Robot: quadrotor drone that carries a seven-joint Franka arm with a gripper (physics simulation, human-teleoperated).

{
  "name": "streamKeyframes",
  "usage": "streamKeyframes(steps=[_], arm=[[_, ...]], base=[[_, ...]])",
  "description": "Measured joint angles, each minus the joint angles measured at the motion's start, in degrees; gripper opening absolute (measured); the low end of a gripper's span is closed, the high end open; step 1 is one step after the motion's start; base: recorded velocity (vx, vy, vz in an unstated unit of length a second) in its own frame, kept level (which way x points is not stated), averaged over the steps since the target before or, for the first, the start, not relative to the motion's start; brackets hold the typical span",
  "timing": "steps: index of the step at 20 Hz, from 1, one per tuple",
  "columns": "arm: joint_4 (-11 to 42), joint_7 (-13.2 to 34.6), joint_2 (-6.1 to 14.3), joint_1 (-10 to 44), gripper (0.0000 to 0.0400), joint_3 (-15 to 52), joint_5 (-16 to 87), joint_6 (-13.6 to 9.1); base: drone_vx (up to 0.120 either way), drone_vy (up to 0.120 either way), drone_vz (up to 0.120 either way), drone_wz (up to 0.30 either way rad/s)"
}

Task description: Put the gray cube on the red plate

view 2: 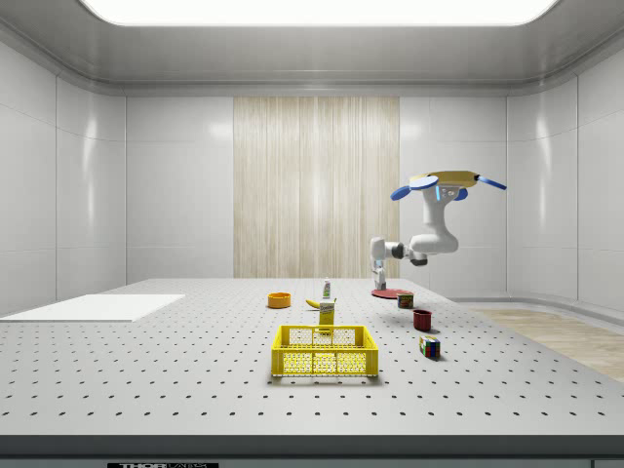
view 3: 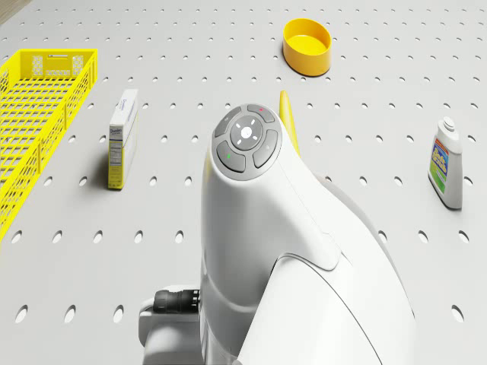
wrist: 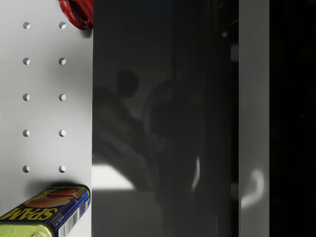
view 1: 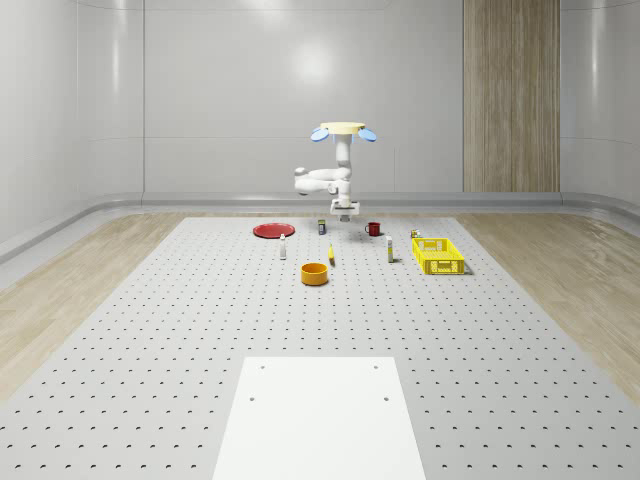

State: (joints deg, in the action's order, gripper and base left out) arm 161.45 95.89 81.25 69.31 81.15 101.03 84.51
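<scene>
A distant camera looks down the table [view 1: 180, 330] lengthwise; another watches level from its side. Both share the yellow basket [view 1: 437, 255]. Drone and wrist cameras look down closely.

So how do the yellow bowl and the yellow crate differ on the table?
The yellow bowl is round with solid walls; the yellow crate is rectangular with lattice walls. The crate is the larger. In the whole-scene view, the bowl sits left of the crate and nearer the camera. Both are yellow, open-topped, upright and look empty.
</scene>
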Motion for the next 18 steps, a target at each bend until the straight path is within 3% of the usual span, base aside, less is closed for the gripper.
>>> streamKeyframes(steps=[18], arm=[[-0.09, 0.47, 3.16, 0.52, 0.0251, 0.52, -1.49, 2.85]], base=[[-0.120, -0.120, 0.000, 0.000]])
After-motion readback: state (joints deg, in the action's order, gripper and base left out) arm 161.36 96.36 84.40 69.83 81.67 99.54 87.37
